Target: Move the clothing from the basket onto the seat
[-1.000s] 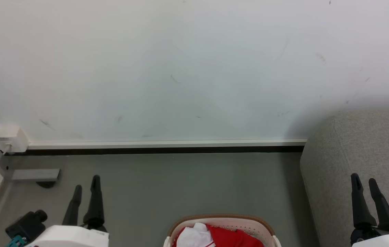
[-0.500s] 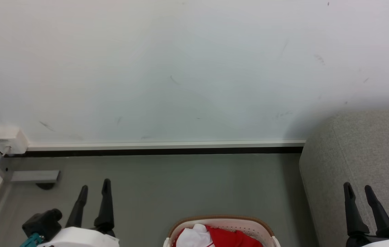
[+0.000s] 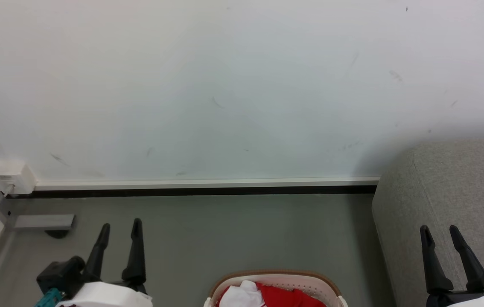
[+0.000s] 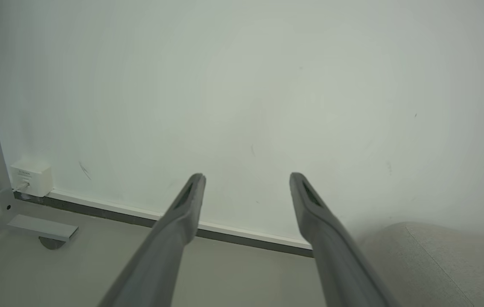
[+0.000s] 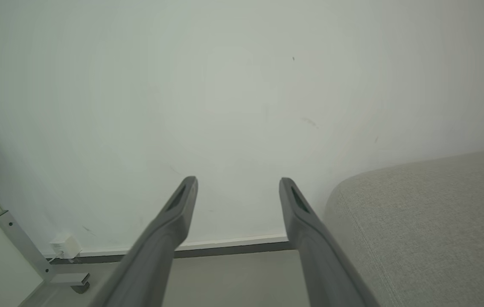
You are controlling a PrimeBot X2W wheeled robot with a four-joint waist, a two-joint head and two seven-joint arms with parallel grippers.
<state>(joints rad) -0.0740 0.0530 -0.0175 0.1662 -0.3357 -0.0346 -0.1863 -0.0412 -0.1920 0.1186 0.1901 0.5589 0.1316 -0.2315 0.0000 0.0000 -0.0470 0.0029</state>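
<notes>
The cream basket (image 3: 276,277) with its brown rim band peeks in at the bottom middle of the head view. Red clothing (image 3: 291,296) lies inside it beside a white piece (image 3: 242,294). The grey seat (image 3: 451,200) rises at the right, also seen in the left wrist view (image 4: 438,260) and the right wrist view (image 5: 430,221). My left gripper (image 3: 121,227) stands open over the floor left of the basket, empty (image 4: 246,177). My right gripper (image 3: 440,229) is open in front of the seat's rounded edge, holding nothing (image 5: 237,181).
A white wall with a dark baseboard (image 3: 199,189) runs across the back. A small white socket box (image 3: 11,175) sits at the lower left by a grey metal post and foot (image 3: 43,221). Grey floor (image 3: 246,230) lies between wall and basket.
My left gripper has shifted right and slightly down in the head view. My right gripper has shifted left and lower. The view has tilted a little, with the basket sitting lower.
</notes>
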